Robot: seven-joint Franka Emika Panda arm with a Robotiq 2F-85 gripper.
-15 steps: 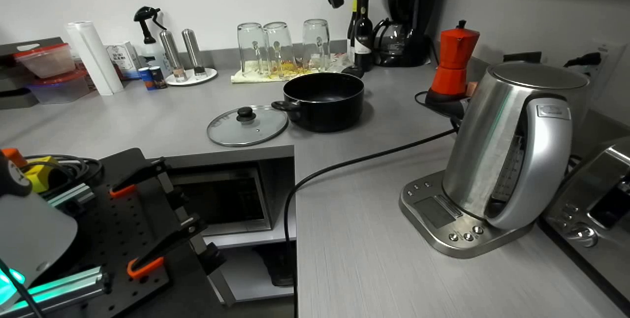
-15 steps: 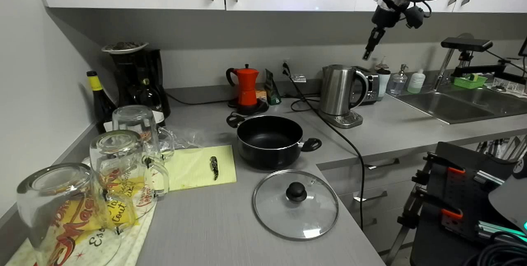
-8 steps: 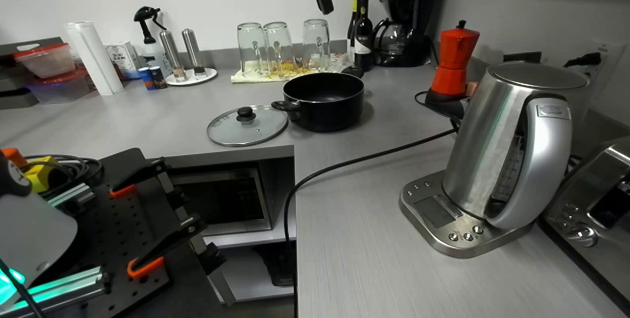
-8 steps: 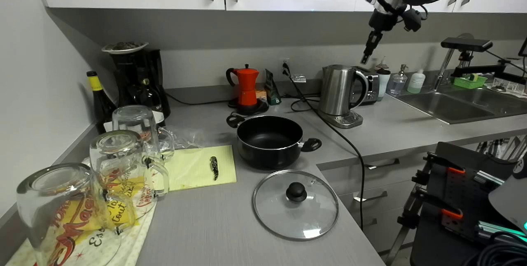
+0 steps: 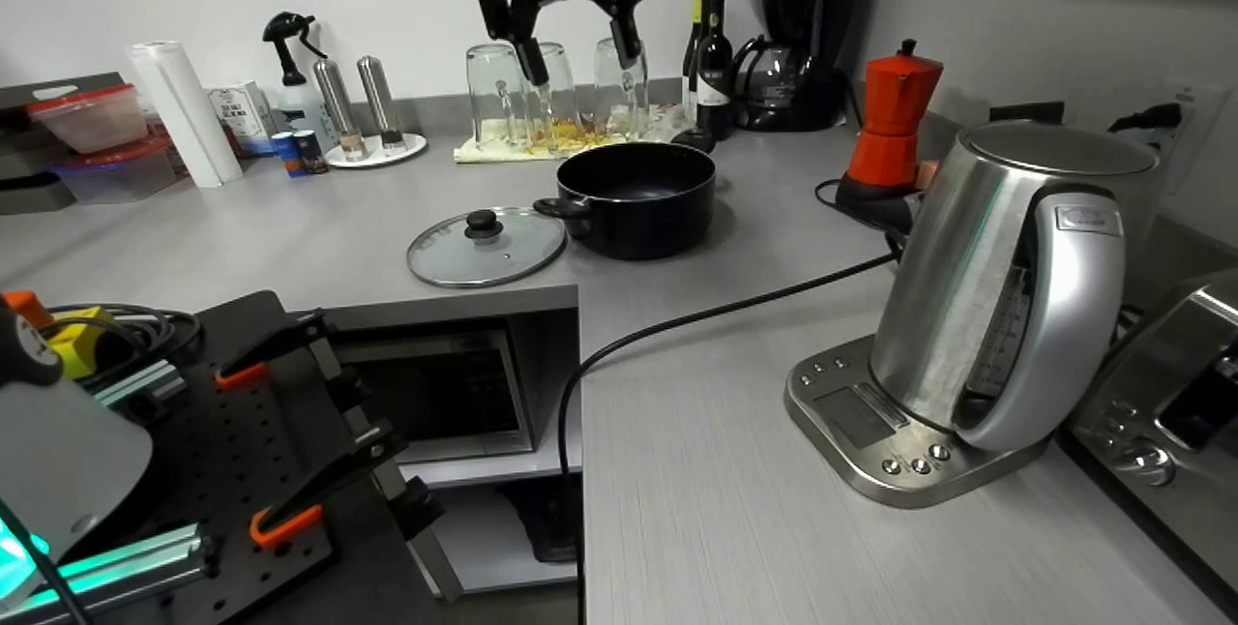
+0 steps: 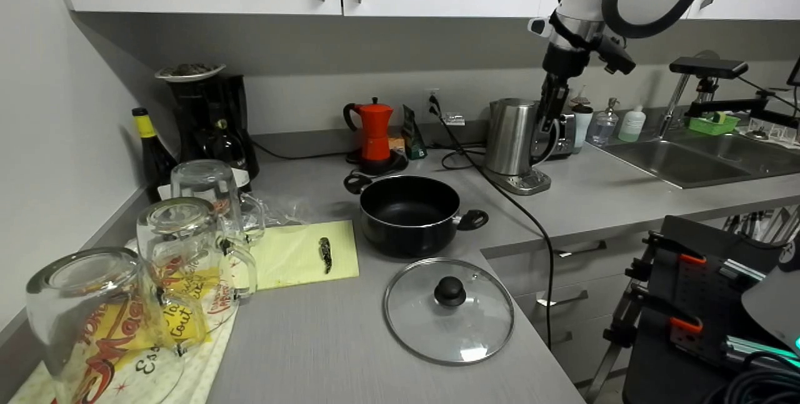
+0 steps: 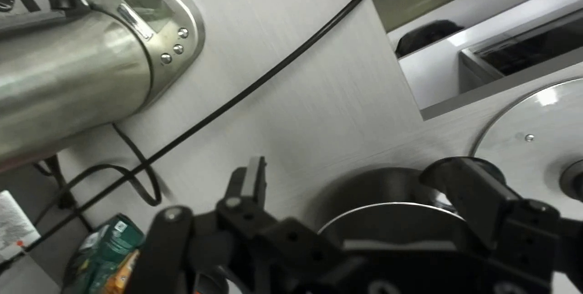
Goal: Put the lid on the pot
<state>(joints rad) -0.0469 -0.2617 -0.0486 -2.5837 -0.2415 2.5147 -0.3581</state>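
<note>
The lid point(image 5: 455, 255) is clear glass with a metal rim and a black knob. It lies flat on the counter beside the pot in both exterior views point(image 6: 419, 323). The black pot point(image 5: 646, 226) stands upright and uncovered, with its inside showing point(image 6: 406, 235). My gripper point(image 5: 580, 56) is open and empty, in the air well above the counter. In an exterior view it hangs in front of the kettle's handle point(image 6: 548, 126). In the wrist view the pot point(image 7: 387, 185) shows between the spread fingers point(image 7: 255, 178), and the lid point(image 7: 510, 121) is cut off at the right edge.
A steel kettle point(image 6: 509, 135) on its base and a red moka pot point(image 6: 375, 132) stand along the wall. A black cable point(image 5: 706, 301) crosses the counter and hangs over its edge. Upside-down glass mugs point(image 6: 178, 247) and a yellow cloth point(image 6: 287, 260) lie near the pot.
My open gripper has come down. In an exterior view it has also moved left, and more of it shows. The lid and the pot have not moved.
</note>
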